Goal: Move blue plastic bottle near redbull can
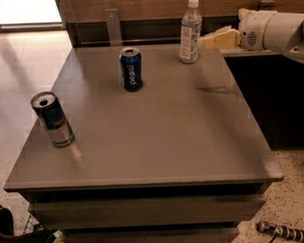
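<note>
The blue plastic bottle (190,31), clear with a white cap and pale label, stands upright at the far right of the grey table (157,138). The redbull can (53,119), slim silver and blue with a shiny open top, stands near the table's left edge. My gripper (214,40) is at the far right, just right of the bottle at about its mid height, pointing left toward it and a small gap away from it.
A dark blue Pepsi can (131,69) stands at the back centre of the table, between bottle and redbull can. A dark counter (271,89) lies to the right under the arm. A wooden wall runs behind. Small items lie on the floor below.
</note>
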Controlling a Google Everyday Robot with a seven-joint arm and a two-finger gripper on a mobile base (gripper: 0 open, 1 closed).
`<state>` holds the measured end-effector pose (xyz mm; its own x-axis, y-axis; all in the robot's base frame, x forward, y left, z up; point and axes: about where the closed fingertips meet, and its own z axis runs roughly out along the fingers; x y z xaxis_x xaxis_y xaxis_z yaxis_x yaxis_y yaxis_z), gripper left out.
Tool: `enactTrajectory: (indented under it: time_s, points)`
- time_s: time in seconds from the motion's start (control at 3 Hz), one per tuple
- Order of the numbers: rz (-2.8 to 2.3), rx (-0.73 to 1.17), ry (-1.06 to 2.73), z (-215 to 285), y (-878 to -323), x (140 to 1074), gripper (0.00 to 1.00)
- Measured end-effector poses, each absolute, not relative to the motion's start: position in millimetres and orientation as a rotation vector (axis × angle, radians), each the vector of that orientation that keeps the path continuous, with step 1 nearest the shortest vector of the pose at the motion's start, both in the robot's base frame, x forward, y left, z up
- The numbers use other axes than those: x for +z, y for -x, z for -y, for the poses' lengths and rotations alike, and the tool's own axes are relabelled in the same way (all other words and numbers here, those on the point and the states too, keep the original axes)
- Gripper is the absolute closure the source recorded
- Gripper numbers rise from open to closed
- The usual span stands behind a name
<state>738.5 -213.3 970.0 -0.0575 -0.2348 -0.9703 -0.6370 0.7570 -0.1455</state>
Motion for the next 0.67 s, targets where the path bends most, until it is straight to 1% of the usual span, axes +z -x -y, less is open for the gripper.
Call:
enactTrajectory:
  time_s: [0.33, 0.67]
  points:
    - [-1.633, 0.378, 0.709, 213, -739, 970, 0.00]
    - [-1.621, 0.367, 0.687, 210, -757, 961, 0.00]
